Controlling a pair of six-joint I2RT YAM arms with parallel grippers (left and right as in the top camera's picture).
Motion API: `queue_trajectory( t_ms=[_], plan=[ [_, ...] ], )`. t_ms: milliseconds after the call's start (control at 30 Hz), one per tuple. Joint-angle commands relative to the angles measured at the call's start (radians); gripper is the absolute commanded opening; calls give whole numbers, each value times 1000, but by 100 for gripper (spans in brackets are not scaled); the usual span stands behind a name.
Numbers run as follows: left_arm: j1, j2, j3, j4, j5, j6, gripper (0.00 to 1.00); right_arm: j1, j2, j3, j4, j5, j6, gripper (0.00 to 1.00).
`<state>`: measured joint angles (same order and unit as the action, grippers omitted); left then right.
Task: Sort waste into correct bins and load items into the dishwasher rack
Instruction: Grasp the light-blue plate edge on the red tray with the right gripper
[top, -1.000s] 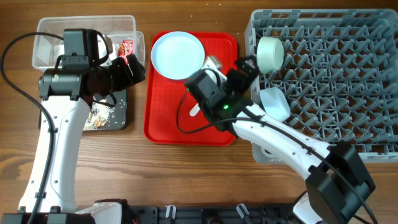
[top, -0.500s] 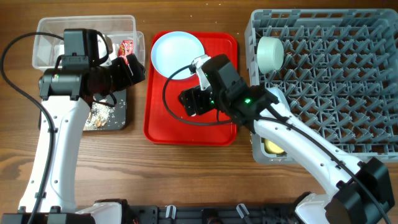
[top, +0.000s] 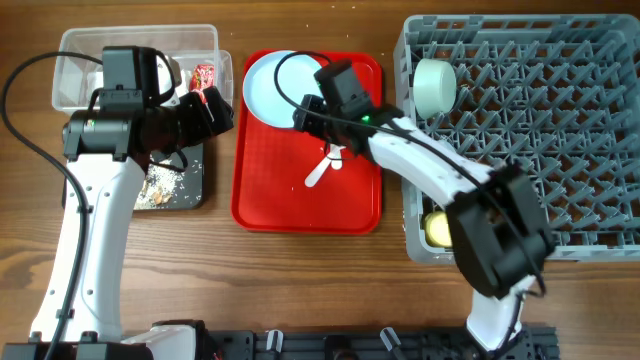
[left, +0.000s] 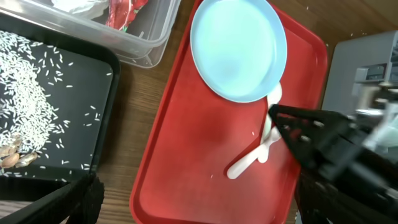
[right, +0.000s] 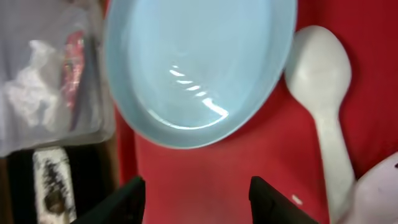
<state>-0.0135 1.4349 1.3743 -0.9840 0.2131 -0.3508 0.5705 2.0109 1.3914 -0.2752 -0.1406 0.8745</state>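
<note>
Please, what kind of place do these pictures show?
Probably a robot test bench staged as a dish-clearing station: a wooden table with a grey dishwasher rack, a red serving tray holding a plate, and a clear tub for waste.

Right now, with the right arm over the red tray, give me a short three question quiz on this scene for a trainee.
1. True or false: the light blue plate lies on the red tray.
2. Where is the pale green bowl? A: in the dishwasher rack. B: in the clear tub. C: on the black tray.
3. Fill in, open or shut: the right arm's fingers are ____.
Key: 1 true; 2 A; 3 open.
</note>
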Motion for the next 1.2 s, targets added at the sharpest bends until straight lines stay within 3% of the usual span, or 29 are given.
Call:
queue_trajectory(
  t_ms=[0,300,500,733,867,1000,1167],
  plan=[
    [5,-8,13,2,-3,5,100,-10,31,26,37,99,46,53],
    [5,-8,13,2,-2,5,100,-13,127,28,92,148,92,43],
    [5,-8,13,2,-2,5,100,-13,151,28,63,160,31,27],
    [5,-8,13,2,-3,5,100,-13,151,28,-86,193,-43,8],
    [5,-8,13,2,-2,5,100,-14,146,57,-75,117,-142,12],
    [5,-8,13,2,-3,5,100,-14,145,174,-104,109,-142,37],
    [5,-8,13,2,-3,5,100,-13,151,179,-71,149,-101,43]
  ],
)
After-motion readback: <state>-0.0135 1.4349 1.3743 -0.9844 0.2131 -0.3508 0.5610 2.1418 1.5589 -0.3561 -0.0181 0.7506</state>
